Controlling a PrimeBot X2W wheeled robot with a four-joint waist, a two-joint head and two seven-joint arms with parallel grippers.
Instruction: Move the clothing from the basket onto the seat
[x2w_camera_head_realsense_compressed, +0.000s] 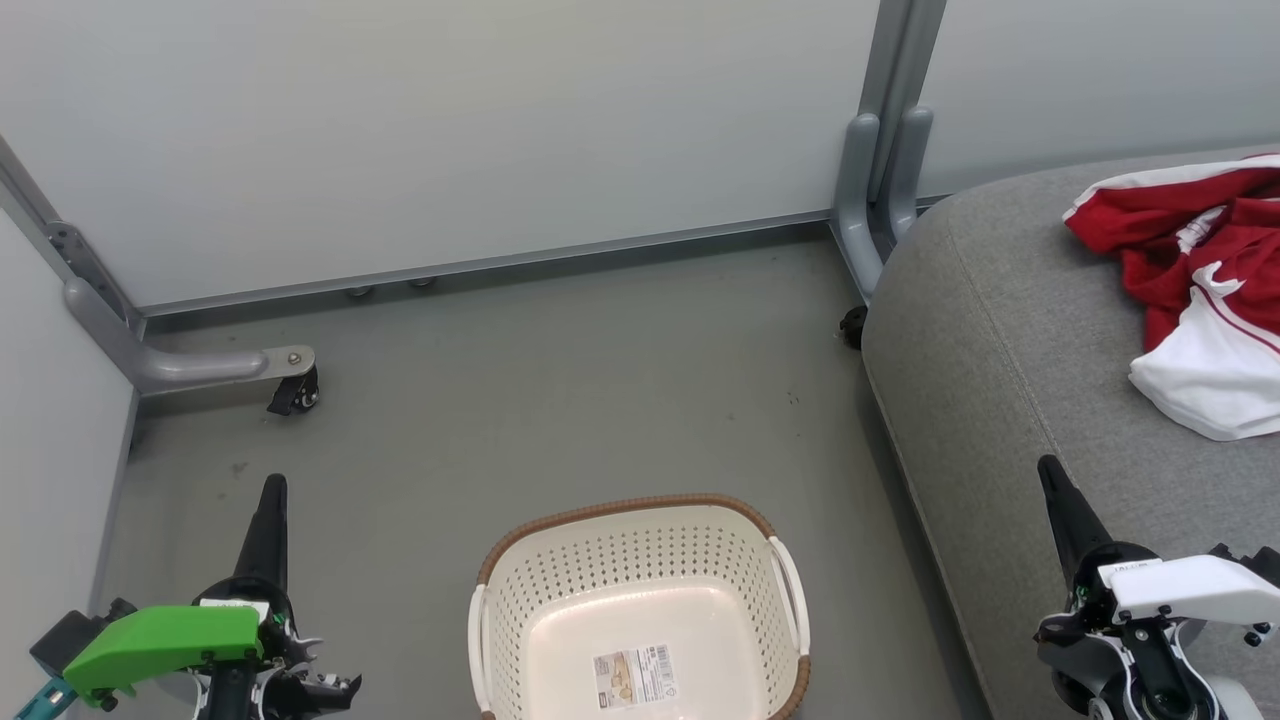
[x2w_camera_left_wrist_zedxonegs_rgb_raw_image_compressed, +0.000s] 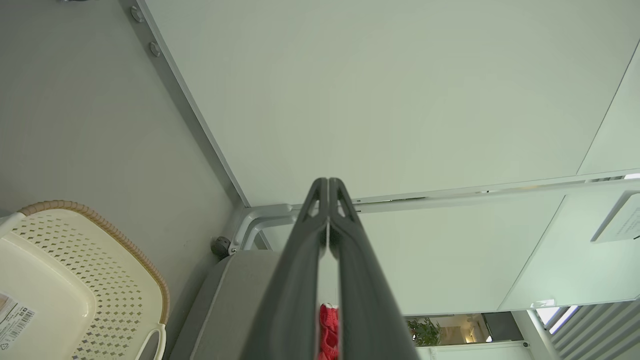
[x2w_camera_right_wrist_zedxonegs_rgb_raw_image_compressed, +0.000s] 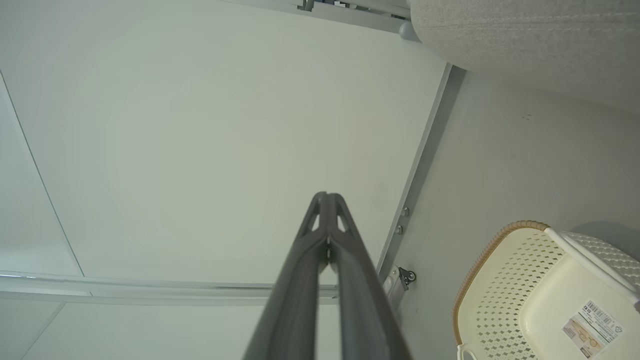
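The clothing (x2w_camera_head_realsense_compressed: 1190, 270) lies in a crumpled heap on the seat (x2w_camera_head_realsense_compressed: 1000, 330). The basket (x2w_camera_head_realsense_compressed: 620, 560) stands on the floor (x2w_camera_head_realsense_compressed: 560, 380) beside the seat, its bottom label (x2w_camera_head_realsense_compressed: 633, 677) exposed. The left gripper (x2w_camera_head_realsense_compressed: 272, 490) and right gripper (x2w_camera_head_realsense_compressed: 1048, 468) each have jaws fully closed, tips touching, gripping nothing.

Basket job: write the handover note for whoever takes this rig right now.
Left pincer: shut, holding nothing, raised to the left of the basket.
Right pincer: shut, holding nothing, near the seat.
Clothing: heaped on the seat, far right.
Basket: on the floor, bottom bare but for its label.
Done: transfer looks complete.
To do: likely nothing; check the basket's near edge, cut off in the head view.
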